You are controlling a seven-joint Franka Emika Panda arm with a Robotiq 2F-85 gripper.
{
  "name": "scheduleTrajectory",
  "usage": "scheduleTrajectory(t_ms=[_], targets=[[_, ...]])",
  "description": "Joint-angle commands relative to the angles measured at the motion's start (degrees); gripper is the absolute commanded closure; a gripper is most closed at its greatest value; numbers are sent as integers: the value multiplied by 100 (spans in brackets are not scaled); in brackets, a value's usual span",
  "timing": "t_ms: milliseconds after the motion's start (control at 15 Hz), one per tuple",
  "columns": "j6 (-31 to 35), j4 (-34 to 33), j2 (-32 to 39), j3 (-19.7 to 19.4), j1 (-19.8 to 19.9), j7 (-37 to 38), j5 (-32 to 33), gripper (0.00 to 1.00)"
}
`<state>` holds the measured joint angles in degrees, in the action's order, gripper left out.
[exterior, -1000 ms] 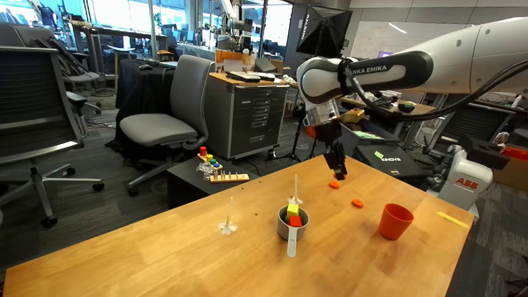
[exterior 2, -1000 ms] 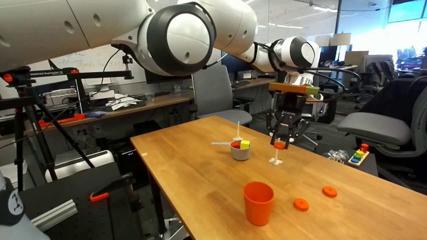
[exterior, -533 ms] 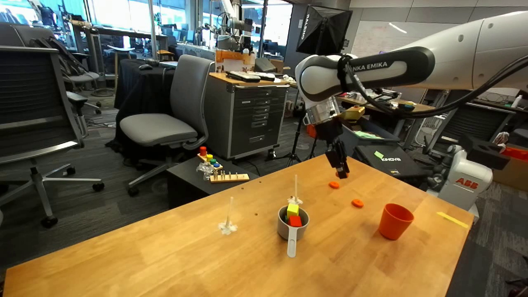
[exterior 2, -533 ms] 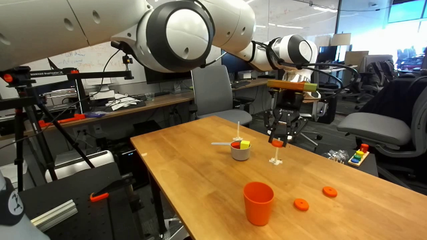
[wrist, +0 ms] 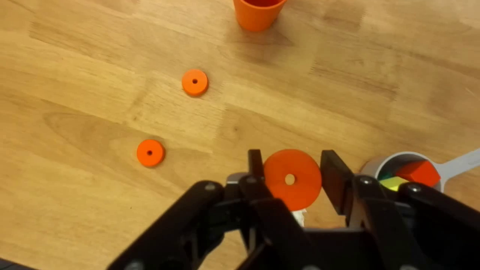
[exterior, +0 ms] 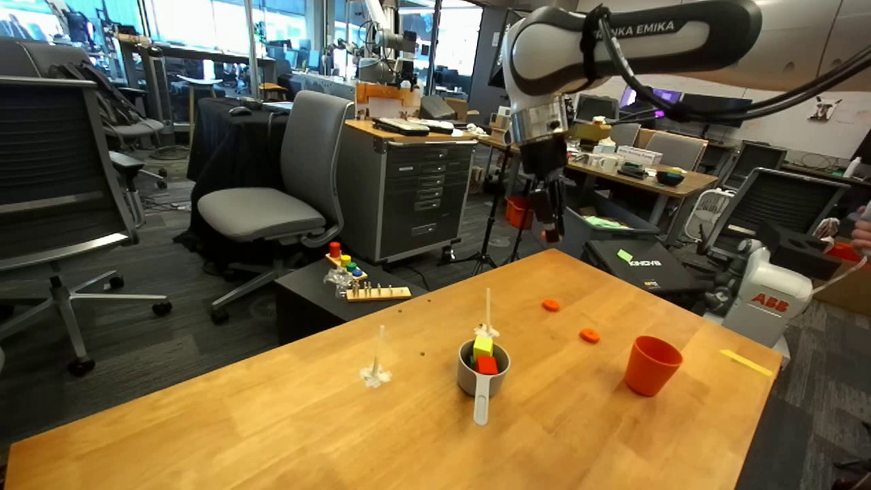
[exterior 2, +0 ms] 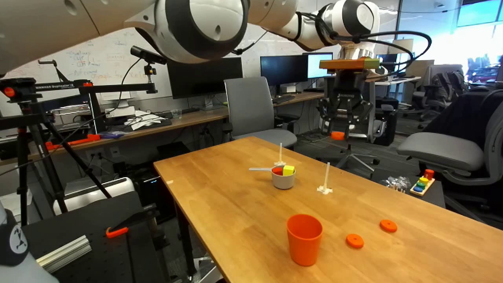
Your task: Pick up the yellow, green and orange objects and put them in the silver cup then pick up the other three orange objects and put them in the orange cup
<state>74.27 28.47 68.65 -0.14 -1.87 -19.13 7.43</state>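
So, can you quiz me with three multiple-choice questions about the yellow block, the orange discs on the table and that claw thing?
1. Where is the yellow block?
A) inside the orange cup
B) inside the silver cup
C) on a chair

2. How many orange discs lie on the table?
A) four
B) one
C) two

3. How does the gripper stand?
A) shut on an orange disc
B) wide open, holding nothing
C) shut on a green piece

1 B: both exterior views show it within the rim.
2 C: the wrist view shows two lying apart.
3 A: its jaws press that disc from both sides.
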Motion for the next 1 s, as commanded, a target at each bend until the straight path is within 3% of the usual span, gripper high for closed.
scheduleTrajectory(t_ms=[0,67,133,200,667,800,933], targets=[[-117,-189,-349,84,-231,345,-109,82],[-416,-790,-128,54,-315,339,-110,82],[-422,-766,-228,42,-430,352,-77,82],[-215,-285,-537,33,-503,349,-64,82],[-308,-81,-517,-123,-865,121,255,82],[-645,-532,-212,-127,-883,22,313,82],[-772,-375,-248,-122,-851,-24,350,82]])
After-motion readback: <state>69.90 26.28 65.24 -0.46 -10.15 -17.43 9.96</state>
